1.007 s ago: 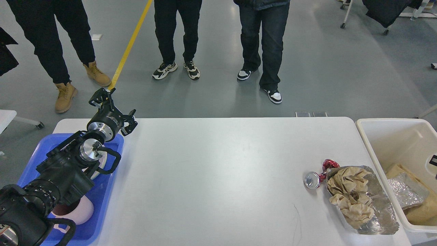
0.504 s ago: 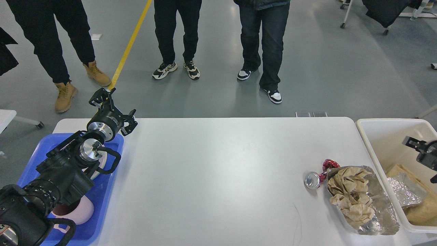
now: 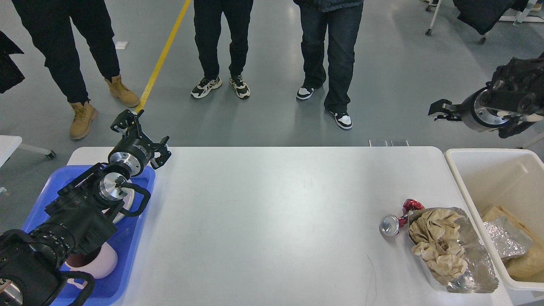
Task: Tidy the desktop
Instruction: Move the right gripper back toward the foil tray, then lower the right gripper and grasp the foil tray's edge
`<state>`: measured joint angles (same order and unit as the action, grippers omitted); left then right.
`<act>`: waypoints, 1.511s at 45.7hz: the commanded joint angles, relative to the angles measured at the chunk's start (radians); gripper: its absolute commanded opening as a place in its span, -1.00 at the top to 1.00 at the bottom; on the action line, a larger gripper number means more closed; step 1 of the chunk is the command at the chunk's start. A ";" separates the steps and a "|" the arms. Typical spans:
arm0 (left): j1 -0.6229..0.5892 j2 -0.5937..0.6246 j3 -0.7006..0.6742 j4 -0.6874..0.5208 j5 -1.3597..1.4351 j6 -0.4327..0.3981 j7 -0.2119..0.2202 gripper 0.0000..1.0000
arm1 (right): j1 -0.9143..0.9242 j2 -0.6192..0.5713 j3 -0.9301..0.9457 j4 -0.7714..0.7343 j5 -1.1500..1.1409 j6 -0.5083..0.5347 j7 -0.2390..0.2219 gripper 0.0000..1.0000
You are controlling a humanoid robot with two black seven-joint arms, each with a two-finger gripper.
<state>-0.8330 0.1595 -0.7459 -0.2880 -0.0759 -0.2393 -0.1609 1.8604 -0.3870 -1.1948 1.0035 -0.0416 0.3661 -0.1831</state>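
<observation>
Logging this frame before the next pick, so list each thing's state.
left gripper: open, empty, above the tray's far end
right gripper: raised, fingers unclear
can: lying on its side
foil tray: crumpled, holding brown paper
bin: open, partly filled
blue tray: holding dishes

Beyond my table the floor (image 3: 403, 85) is smooth grey and gives back a soft sheen from overhead light. A yellow line (image 3: 163, 55) runs across it at a slant from the top edge. Three people (image 3: 223, 42) stand on it, seen from the waist down in dark trousers. At top right a wheeled frame (image 3: 431, 19) carries dark cloth (image 3: 480, 12). At far left juts a white table corner (image 3: 8, 144).
</observation>
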 commanded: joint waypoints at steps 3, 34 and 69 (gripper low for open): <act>0.000 0.000 0.000 0.000 -0.001 0.000 0.000 -0.93 | 0.238 -0.004 -0.012 0.164 0.092 0.215 -0.001 -1.00; 0.000 0.000 0.000 0.000 -0.001 0.000 0.000 -0.93 | 0.522 -0.012 -0.048 0.191 0.114 0.594 0.001 -1.00; 0.000 0.000 0.000 0.000 -0.001 0.000 0.000 -0.93 | -0.222 -0.210 -0.117 -0.071 0.117 0.490 -0.002 -1.00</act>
<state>-0.8330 0.1596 -0.7455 -0.2883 -0.0760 -0.2393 -0.1610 1.7953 -0.5747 -1.3255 1.0228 0.0744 0.9216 -0.1856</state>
